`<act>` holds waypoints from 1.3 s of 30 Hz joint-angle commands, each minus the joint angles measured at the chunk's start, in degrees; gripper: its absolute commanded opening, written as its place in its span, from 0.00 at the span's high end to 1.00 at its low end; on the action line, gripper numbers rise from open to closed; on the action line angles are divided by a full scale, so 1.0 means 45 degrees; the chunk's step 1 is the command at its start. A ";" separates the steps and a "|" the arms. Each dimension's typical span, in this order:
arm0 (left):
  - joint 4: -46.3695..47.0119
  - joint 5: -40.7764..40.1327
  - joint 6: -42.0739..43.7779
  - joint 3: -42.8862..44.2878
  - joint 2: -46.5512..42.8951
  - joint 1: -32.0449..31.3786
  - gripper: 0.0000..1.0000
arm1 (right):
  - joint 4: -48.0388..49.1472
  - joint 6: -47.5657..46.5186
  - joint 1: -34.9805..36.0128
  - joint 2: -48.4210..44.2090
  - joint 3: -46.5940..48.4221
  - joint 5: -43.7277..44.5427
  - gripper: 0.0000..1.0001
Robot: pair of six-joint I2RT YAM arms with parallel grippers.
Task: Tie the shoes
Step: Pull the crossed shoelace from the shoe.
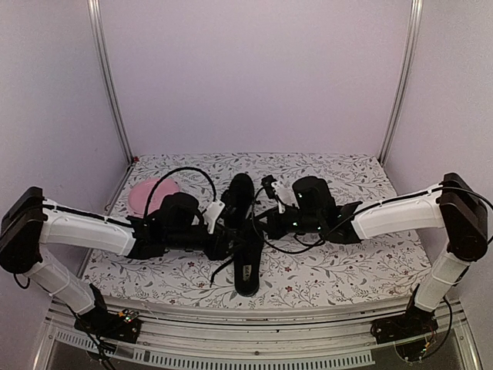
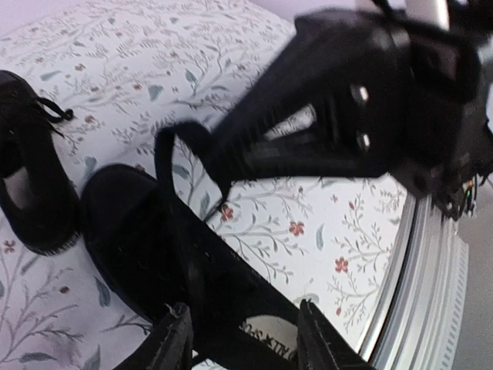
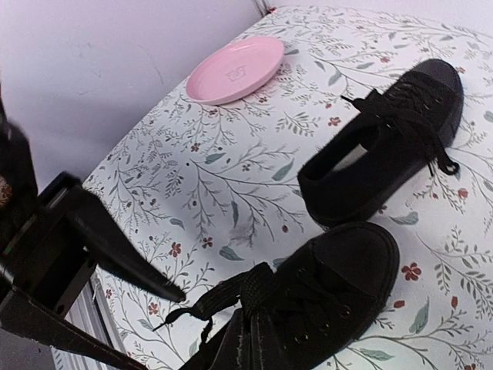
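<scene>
Black lace (image 2: 164,166), maybe; right jaws shut

One high overview, two low close-ups.
The top external camera looks down and forward from behind the arm bases, taking in the whole flowered surface (image 1: 331,270). The left wrist camera hangs low and close over the near shoe (image 2: 146,254), facing the right arm (image 2: 416,85), the front rail (image 2: 431,277) at its right edge. The right wrist camera faces the pink plate (image 3: 235,68) in the far left corner. All three views share the shoes (image 1: 248,266).
</scene>
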 commanded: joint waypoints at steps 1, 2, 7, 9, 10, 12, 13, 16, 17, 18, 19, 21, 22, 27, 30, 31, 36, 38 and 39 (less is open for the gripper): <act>0.0369 0.0329 -0.0056 -0.0904 0.0341 -0.0575 0.57 | 0.0246 0.1002 -0.0219 -0.0664 -0.0653 0.0917 0.98; 0.0441 0.0379 -0.0059 -0.1022 0.0489 -0.0721 0.58 | 0.0263 0.1114 -0.0206 -0.0690 -0.0744 0.0932 0.98; 0.0980 0.0256 -0.0077 -0.1252 0.1195 -0.0978 0.57 | 0.0375 0.1346 -0.0209 -0.0655 -0.0865 0.0828 0.98; 0.1134 -0.0010 -0.0020 -0.1192 0.1486 -0.0990 0.57 | 0.0415 0.1391 -0.0215 -0.0664 -0.0874 0.0759 0.98; 0.1169 -0.0139 -0.0006 -0.1121 0.1665 -0.0983 0.57 | 0.0435 0.1411 -0.0208 -0.0700 -0.0884 0.0731 0.98; 0.1174 -0.0317 0.0108 -0.0912 0.2070 -0.0969 0.57 | 0.0494 0.1418 -0.0210 -0.0763 -0.0909 0.0727 0.98; 0.1182 -0.0453 0.0137 -0.0808 0.2258 -0.0973 0.57 | 0.0504 0.1418 -0.0207 -0.0802 -0.0933 0.0729 0.98; 0.1338 -0.0902 0.0103 -0.0642 0.2664 -0.0984 0.63 | 0.0534 0.1455 -0.0205 -0.0919 -0.0983 0.0710 0.98; 0.1434 -0.1005 0.0085 -0.0642 0.2728 -0.0982 0.64 | 0.0567 0.1456 -0.0212 -0.0954 -0.1047 0.0710 0.98; 0.1458 -0.1179 0.0061 -0.0623 0.2746 -0.1004 0.66 | 0.0608 0.1466 -0.0215 -0.0992 -0.1096 0.0683 0.98; 0.1447 -0.1394 -0.0005 -0.0633 0.2719 -0.0995 0.67 | 0.0647 0.1489 -0.0206 -0.1031 -0.1164 0.0680 0.98; 0.1509 -0.1737 -0.0055 -0.0750 0.2548 -0.1002 0.69 | 0.0697 0.1515 -0.0205 -0.1092 -0.1259 0.0676 0.98; 0.1570 -0.1754 -0.0047 -0.0834 0.2459 -0.1002 0.69 | 0.0727 0.1530 -0.0209 -0.1102 -0.1304 0.0664 0.98; 0.1409 -0.1663 0.0037 -0.0909 0.2467 -0.0995 0.97 | 0.0812 0.1639 -0.0208 -0.1174 -0.1450 0.0756 0.98; 0.1096 -0.2143 -0.0133 -0.1162 0.2117 -0.1010 1.00 | 0.0715 0.1824 -0.0207 -0.1456 -0.1651 0.1119 0.98; 0.1052 -0.2361 -0.0203 -0.1315 0.1912 -0.1010 1.00 | 0.0651 0.1978 -0.0229 -0.1604 -0.1780 0.1286 0.98; 0.0770 -0.3084 -0.0689 -0.2040 0.0925 -0.0974 1.00 | 0.0305 0.2649 -0.0242 -0.2456 -0.2581 0.2109 0.98; 0.0415 -0.3395 -0.0977 -0.2164 0.0774 -0.0989 1.00 | 0.0104 0.2932 -0.0234 -0.2787 -0.2906 0.2449 0.98; 0.0291 -0.3465 -0.1068 -0.2212 0.0744 -0.0966 1.00 | 0.0045 0.3035 -0.0252 -0.2947 -0.3060 0.2570 0.98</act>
